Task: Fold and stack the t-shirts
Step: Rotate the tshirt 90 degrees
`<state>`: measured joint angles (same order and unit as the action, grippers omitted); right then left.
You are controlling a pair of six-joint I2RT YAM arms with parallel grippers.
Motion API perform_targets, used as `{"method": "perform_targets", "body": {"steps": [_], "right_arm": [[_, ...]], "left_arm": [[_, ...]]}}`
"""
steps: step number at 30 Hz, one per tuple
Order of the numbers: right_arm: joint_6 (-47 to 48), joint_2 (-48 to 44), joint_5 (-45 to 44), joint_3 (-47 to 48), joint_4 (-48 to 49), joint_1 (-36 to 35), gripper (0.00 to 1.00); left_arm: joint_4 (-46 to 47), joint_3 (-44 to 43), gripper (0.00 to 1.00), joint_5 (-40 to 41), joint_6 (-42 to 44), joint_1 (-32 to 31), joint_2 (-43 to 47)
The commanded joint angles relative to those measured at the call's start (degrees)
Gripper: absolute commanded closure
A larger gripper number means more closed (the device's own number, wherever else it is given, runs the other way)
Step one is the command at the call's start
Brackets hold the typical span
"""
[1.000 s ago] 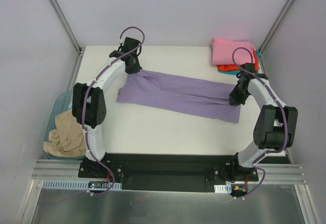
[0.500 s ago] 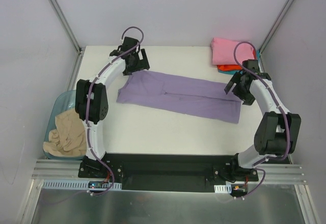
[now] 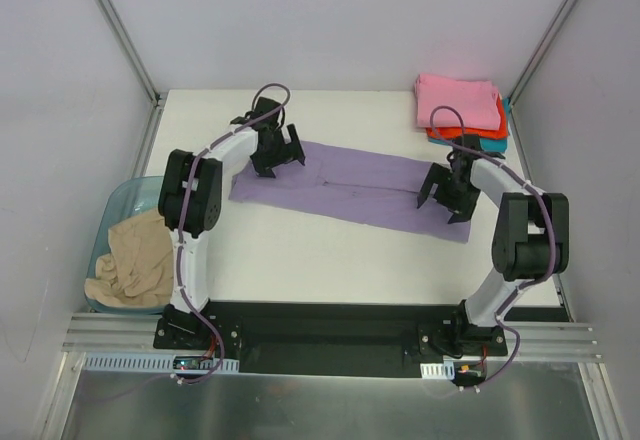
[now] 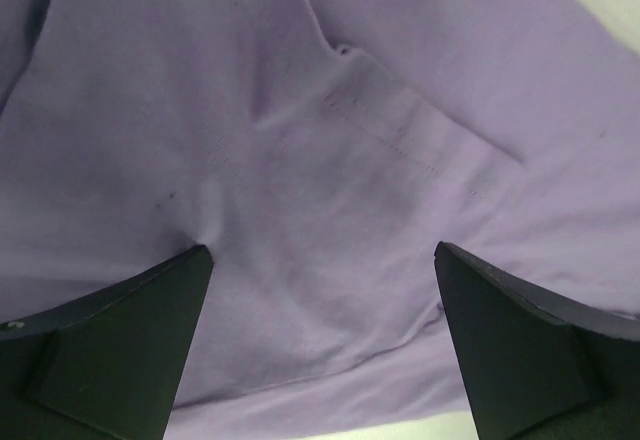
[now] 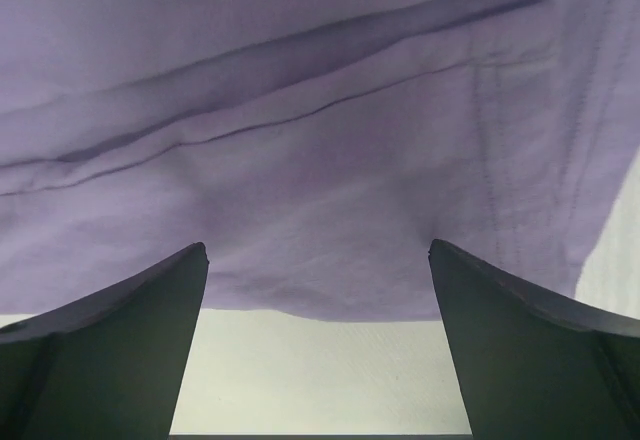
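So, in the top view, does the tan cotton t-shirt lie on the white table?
No, the tan cotton t-shirt lies crumpled inside the translucent pale-blue plastic bin, off the left edge of the white table.

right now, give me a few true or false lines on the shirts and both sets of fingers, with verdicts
1. The lavender shirt lies spread as a long strip on the table. True.
2. The left fingers are shut on the lavender shirt. False: they stand open above its left end and hold nothing.
3. The pink shirt tops the folded pile at the far right corner. True.
4. The tan shirt is folded on that pile. False: it lies crumpled in the pale-blue bin at the left.
5. The right fingers are open over the lavender shirt's right end. True.
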<state>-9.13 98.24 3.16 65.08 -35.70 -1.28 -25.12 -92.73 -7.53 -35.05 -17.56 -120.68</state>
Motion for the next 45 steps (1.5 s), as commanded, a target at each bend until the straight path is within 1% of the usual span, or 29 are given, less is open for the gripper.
{"method": "perform_targets", "body": {"steps": [1,3,4,5,6,7,8,9,10,11,12,13,15,16,17,19,22,23,26,28,30,32,34,38,39,41,42,43,45], "right_arm": [[1.30,0.73,4.21,-3.19,0.55,-2.32,0.03],[2.17,0.99,5.80,-4.95,0.11,-3.64,0.03],[3.40,1.86,9.29,-5.66,-0.59,-5.21,0.03],[4.46,1.70,8.54,-5.49,-4.77,-6.79,0.03],[7.51,0.91,9.14,-6.01,-5.94,-8.63,0.03],[8.24,-0.14,13.76,-8.28,-6.39,-12.48,0.03],[8.68,-2.76,17.46,-9.61,-6.92,-14.52,0.03],[10.25,-3.83,25.94,-10.58,-7.10,-19.41,0.03],[10.79,-4.71,29.07,-11.28,-7.36,-22.51,0.03],[11.75,-5.85,31.01,-11.03,-8.84,-25.85,0.03],[14.11,-6.12,32.51,-10.42,-9.64,-32.93,0.03],[15.70,-6.30,32.70,-9.54,-9.82,-36.39,0.03],[17.55,-7.35,29.91,-7.44,-6.84,-44.11,0.03],[19.04,-7.79,28.58,-6.12,-6.92,-45.47,0.03],[19.84,-8.41,27.44,-4.97,-6.92,-46.26,0.03],[20.64,-12.35,23.05,-3.38,-5.61,-46.27,0.03],[20.91,-17.89,20.58,-3.11,-3.07,-44.78,0.03],[19.77,-19.12,20.22,-3.55,-1.23,-44.17,0.03],[15.38,-24.75,14.26,-7.06,4.14,-41.18,0.03],[12.30,-28.87,10.74,-9.95,6.95,-36.45,0.03],[9.93,-30.64,11.16,-11.90,8.01,-30.40,0.03],[10.79,-31.78,11.25,-15.50,11.52,-27.65,0.03],[11.32,-30.92,8.80,-17.43,14.94,-27.02,0.03],[10.53,-25.38,9.23,-17.18,15.48,-27.02,0.03],[10.10,-23.81,9.15,-17.44,15.75,-27.02,0.03],[10.09,-21.78,8.97,-18.05,15.75,-27.11,0.03],[10.09,-20.12,9.41,-18.93,15.93,-27.02,0.03],[9.92,-19.14,10.19,-19.98,17.76,-27.11,0.03],[9.30,-16.52,12.74,-22.52,19.96,-27.11,0.03]], "left_arm": [[0.78,-6.49,0.00,-1.34,-2.13,1.73,-8.22],[0.87,-10.44,0.01,-2.31,-2.74,2.18,-10.61],[0.87,-12.11,0.01,-2.23,-2.75,2.27,-13.06],[0.87,-15.52,0.01,-2.05,-3.62,2.53,-14.48],[0.95,-17.64,0.01,-2.14,-4.67,2.71,-15.80],[1.04,-20.19,0.01,-3.53,-5.72,2.80,-19.64],[0.96,-27.26,0.01,-4.85,-7.47,2.80,-21.94],[1.30,-31.25,0.01,-6.08,-8.80,2.80,-24.40],[1.83,-35.37,0.01,-7.49,-10.03,2.62,-29.73],[2.79,-43.94,0.01,-9.67,-12.39,2.01,-32.57],[7.15,-47.42,0.01,-10.48,-14.07,1.66,-35.21],[12.68,-49.55,0.01,-11.62,-15.91,1.31,-39.24],[24.37,-49.92,0.01,-13.12,-24.94,0.43,-41.64],[34.17,-50.01,0.01,-13.21,-28.11,0.25,-43.39],[37.57,-50.27,0.01,-13.39,-31.97,-0.01,-43.84],[42.85,-50.18,0.01,-12.43,-32.28,-0.98,-42.80],[42.44,-48.52,0.01,-8.92,-25.27,-2.82,-37.46],[42.44,-46.25,0.01,-7.95,-22.11,-3.18,-35.95],[43.32,-44.90,0.01,-6.71,-18.58,-4.49,-32.60],[42.62,-46.31,0.01,-8.37,-18.30,-4.85,-32.34],[41.56,-47.63,0.01,-10.04,-18.91,-4.85,-31.64],[40.95,-46.33,0.01,-12.06,-18.57,-4.85,-28.57],[40.68,-44.04,0.01,-12.95,-18.04,-5.02,-24.19],[35.33,-39.30,0.01,-16.97,-13.40,-5.11,-16.88],[34.28,-37.89,0.01,-17.86,-12.25,-5.11,-13.21],[32.25,-30.26,0.01,-18.92,-9.09,-5.11,-8.37],[32.16,-26.75,0.01,-18.32,-8.03,-5.11,-3.03],[32.07,-19.32,0.01,-16.83,-6.10,-5.11,-0.11],[31.81,-12.34,0.01,-11.82,-5.03,-4.94,7.60]]}}
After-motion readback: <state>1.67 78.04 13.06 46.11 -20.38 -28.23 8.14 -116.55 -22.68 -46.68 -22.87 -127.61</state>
